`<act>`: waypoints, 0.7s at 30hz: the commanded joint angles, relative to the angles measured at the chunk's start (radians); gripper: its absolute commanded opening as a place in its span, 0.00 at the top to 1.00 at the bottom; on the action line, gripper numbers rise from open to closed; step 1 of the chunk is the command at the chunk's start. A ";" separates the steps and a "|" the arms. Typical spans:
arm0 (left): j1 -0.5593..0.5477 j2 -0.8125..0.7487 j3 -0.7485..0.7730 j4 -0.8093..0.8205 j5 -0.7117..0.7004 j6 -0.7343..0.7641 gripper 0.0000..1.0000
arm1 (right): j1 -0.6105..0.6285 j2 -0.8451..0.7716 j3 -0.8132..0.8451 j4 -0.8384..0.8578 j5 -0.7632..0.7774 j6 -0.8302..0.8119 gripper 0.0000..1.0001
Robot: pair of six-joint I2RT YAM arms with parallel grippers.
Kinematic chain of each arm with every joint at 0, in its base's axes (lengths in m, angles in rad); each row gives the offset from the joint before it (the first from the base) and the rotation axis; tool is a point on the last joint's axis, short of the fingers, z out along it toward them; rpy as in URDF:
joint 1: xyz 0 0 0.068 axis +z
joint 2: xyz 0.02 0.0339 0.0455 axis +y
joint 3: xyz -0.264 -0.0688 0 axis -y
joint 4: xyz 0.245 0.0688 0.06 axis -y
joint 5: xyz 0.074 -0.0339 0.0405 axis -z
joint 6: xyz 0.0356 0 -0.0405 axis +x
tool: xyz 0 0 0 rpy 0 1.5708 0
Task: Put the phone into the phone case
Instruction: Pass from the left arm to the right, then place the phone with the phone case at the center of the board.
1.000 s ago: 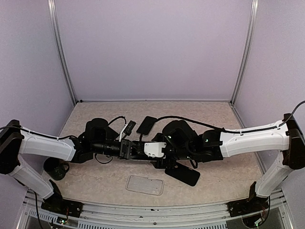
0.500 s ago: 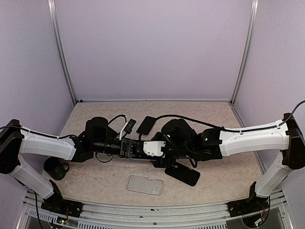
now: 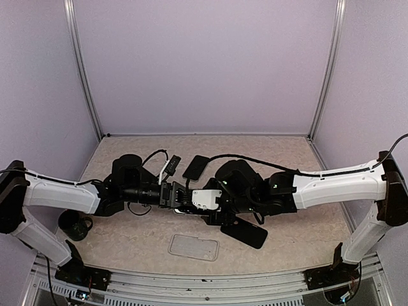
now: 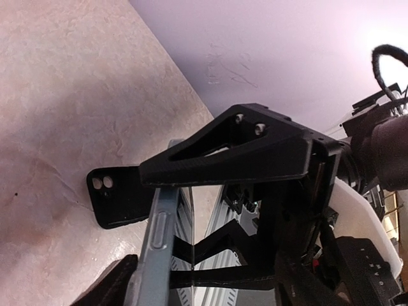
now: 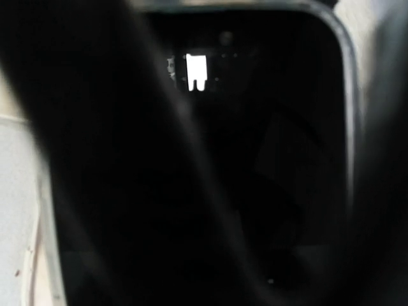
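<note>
While its jaws stood spread apart, the left gripper (image 3: 179,196) straddled the grey edge of the phone (image 4: 159,245), upright between both arms. Right gripper (image 3: 196,206) sat close against the phone's dark screen, grip not confirmable. Black phone case (image 4: 118,196) lay flat on the table (image 4: 70,95) just beyond.

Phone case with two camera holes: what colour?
The phone case is black; the left wrist view shows it best.
</note>
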 commanded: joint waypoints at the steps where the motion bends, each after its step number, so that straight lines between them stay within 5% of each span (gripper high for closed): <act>1: 0.004 -0.038 0.000 0.033 -0.013 0.007 0.24 | 0.011 -0.013 0.029 0.030 -0.005 0.017 0.70; 6: 0.007 -0.058 -0.012 0.025 -0.033 0.010 0.01 | 0.011 -0.015 0.032 0.032 0.006 0.018 0.71; 21: 0.126 -0.233 -0.154 0.061 -0.159 -0.046 0.01 | -0.003 -0.027 0.028 0.025 0.061 0.051 0.71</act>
